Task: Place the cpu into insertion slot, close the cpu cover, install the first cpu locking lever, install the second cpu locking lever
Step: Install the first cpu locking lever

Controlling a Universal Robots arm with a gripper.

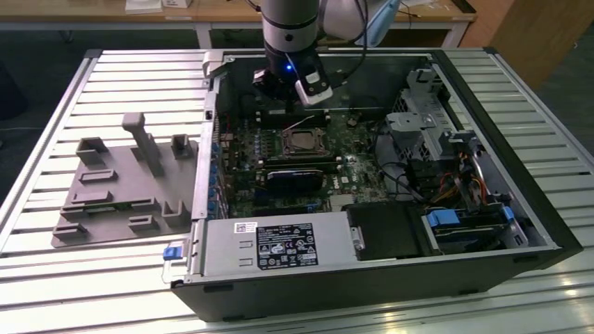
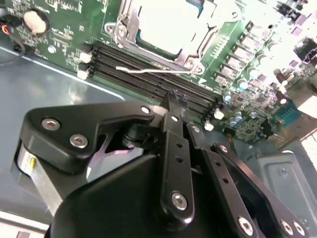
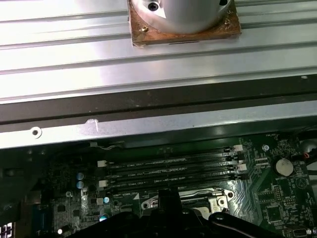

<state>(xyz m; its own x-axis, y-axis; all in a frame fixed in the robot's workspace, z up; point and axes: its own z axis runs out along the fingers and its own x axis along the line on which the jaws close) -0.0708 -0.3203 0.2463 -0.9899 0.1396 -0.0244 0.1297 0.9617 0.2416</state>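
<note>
Inside computer case (image 1: 519, 229), cpu (image 2: 168, 27) in insertion slot (image 2: 194, 60), gripper (image 2: 171, 101) near it

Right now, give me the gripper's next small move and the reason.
Probably ease the gripper down onto the free locking lever, seen against the memory slots just beyond its tip. The cpu already looks seated with the cpu cover apparently down, and that lever looks unlatched.

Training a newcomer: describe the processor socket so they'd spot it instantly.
Inside the open computer case, find the green board. Near its middle sits the socket, small and square with a silvery rim, unlike the long black slots beside it.
</note>
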